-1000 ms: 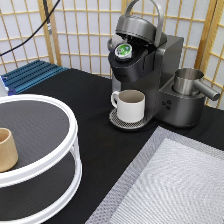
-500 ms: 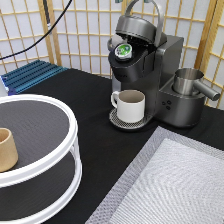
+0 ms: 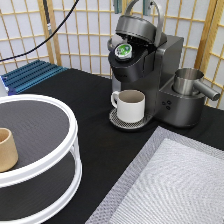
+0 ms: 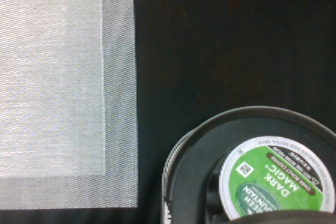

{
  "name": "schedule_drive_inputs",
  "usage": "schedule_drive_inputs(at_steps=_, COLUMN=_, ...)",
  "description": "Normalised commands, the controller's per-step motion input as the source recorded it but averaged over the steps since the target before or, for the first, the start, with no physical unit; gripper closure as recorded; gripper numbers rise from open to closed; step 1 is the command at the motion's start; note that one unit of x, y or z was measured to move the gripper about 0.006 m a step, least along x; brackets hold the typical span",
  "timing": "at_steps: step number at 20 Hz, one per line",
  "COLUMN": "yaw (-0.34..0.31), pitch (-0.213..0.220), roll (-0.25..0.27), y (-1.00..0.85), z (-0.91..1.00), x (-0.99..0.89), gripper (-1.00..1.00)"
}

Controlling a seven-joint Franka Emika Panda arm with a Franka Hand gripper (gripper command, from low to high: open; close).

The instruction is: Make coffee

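Little differs from the earlier pictures. The black cable (image 3: pixel 37 46) at the exterior view's top left has shifted slightly. The hand's fingertips now show at the top edge of the exterior view.

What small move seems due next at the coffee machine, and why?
Probably closing the lid: the coffee pod already sits in the open brewer's holder, green foil up, and the mug stands on the drip tray beneath. Only the gripper's fingertips show in the exterior view; the wrist view looks down on the pod, so the hand seems to be above it.
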Motion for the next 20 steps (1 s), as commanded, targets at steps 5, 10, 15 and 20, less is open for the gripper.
schedule_drive_inputs(at_steps=5, yaw=0.000, pitch=0.000, roll=-0.068, y=-0.03, z=-0.22, x=0.23, gripper=-1.00)
schedule_drive_inputs(at_steps=10, yaw=0.000, pitch=0.013, roll=-0.023, y=-0.26, z=-0.18, x=0.10, gripper=-1.00)
schedule_drive_inputs(at_steps=15, yaw=-0.003, pitch=0.027, roll=0.012, y=-0.59, z=-0.26, x=0.01, gripper=-1.00)
schedule_drive_inputs(at_steps=20, yaw=-0.023, pitch=0.017, roll=0.060, y=-0.65, z=-0.41, x=0.00, gripper=-1.00)
